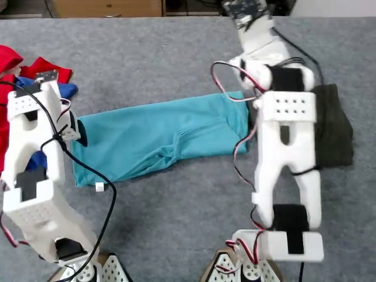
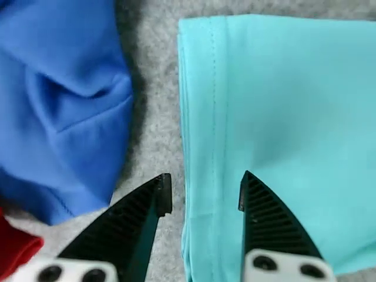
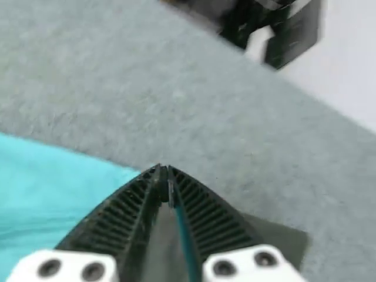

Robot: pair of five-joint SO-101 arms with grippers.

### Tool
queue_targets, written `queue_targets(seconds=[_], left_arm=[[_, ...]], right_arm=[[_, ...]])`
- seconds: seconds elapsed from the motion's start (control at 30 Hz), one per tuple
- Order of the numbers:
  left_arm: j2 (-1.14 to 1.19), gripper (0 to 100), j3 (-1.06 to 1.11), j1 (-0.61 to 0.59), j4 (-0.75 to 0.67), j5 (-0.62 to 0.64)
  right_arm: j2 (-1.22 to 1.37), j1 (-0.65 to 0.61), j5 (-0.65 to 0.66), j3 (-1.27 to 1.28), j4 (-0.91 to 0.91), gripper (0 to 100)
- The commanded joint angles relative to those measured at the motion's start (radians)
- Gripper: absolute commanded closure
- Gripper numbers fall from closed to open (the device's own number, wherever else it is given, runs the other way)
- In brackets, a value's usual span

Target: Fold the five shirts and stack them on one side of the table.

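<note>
Across mid-table in the high view the teal shirt (image 1: 158, 138) lies folded lengthwise between the arms, the left wrist view has the left gripper (image 2: 205, 179) spread-fingered astride its hem beside a blue shirt (image 2: 59, 100), and the right wrist view has the right gripper (image 3: 163, 170) shut and empty

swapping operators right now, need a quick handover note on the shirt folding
Left gripper: open, fingers either side of the teal shirt's end hem.
Right gripper: shut and empty, up above the table.
Done: a dark shirt looks folded at the table's right side.
Left: finish the teal shirt, now a long strip mid-table, then the blue shirt and red shirt heaped at the left.
</note>
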Motion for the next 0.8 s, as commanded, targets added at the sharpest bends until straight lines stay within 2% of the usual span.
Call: queue_targets(seconds=[0.0, 0.2, 0.33, 0.5, 0.6, 0.77], left_arm=[[0.033, 80, -0.061, 0.011, -0.006, 0.018], [0.071, 80, -0.066, 0.005, -0.005, 0.048], [0.097, 81, -0.069, 0.014, -0.005, 0.055], [0.157, 90, -0.074, 0.015, -0.006, 0.055], [0.176, 90, -0.081, 0.018, 0.026, 0.06], [0.194, 90, -0.155, 0.037, 0.068, 0.152]], right_arm=[[-0.11, 0.07, -0.012, -0.018, -0.037, 99.8], [-0.246, 0.245, -0.018, -0.021, -0.08, 99.8], [-0.323, 0.36, -0.089, -0.019, -0.129, 99.8], [-0.366, 0.455, -0.098, -0.016, -0.183, 99.8], [-0.366, 0.506, -0.103, -0.016, -0.216, 99.7], [-0.372, 0.587, -0.161, -0.024, -0.224, 99.7]])
